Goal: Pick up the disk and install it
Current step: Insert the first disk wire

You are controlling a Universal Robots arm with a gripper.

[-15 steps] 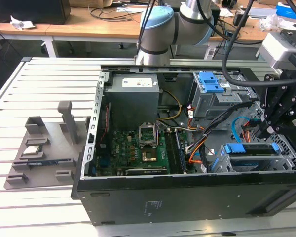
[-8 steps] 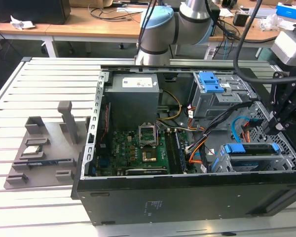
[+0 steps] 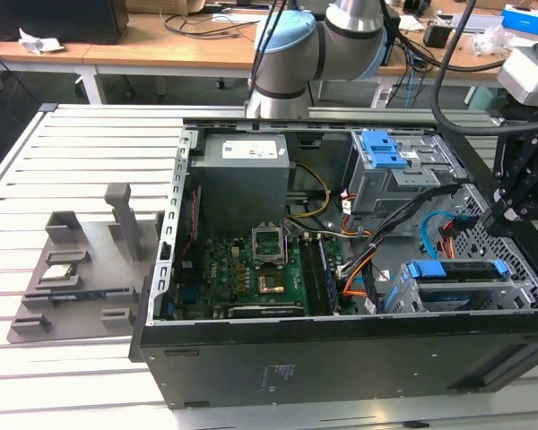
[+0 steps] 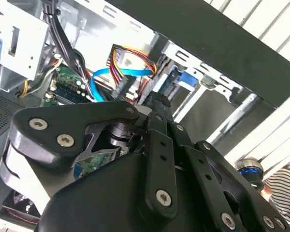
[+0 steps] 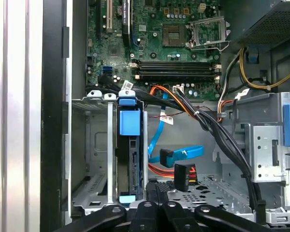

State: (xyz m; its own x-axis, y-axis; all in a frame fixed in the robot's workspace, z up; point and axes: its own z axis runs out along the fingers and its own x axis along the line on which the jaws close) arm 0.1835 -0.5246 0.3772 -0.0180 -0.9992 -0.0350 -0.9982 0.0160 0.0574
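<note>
Down in the metal cage (image 5: 94, 145), in a corner of the computer box (image 3: 341, 358): the disk (image 5: 129, 145). Up on its thin edge in a slot, snug between the cage's metal bars, with a bright blue frame round it and a blue tab at each end. In the exterior view, the same disk (image 3: 455, 270) along the cage, close to the front wall of the box, on the exterior view's right.

Near the disk but not touching it: the claw (image 5: 160, 186). Pinched shut, black fingers pressed together, nothing caught between them. In the exterior view, the claw (image 3: 500, 215) up above the far end of the cage, higher than the disk and apart from it. In the second wrist view, the claw (image 4: 157, 102) pointing down into the box.

Just past the claw's tip: a flat blue cable (image 5: 181, 154) and a bunch of red and orange wires (image 5: 157, 170). Further in: the green board (image 5: 159, 43) with long black slots. Beside the board: a second grey cage (image 3: 399, 175) with a blue front.

Outside the box, on the exterior view's left: a grey holder (image 3: 81, 296) on the slatted table (image 3: 72, 161). On the holder: a small square silver chip (image 3: 61, 273), well apart from the disk.
</note>
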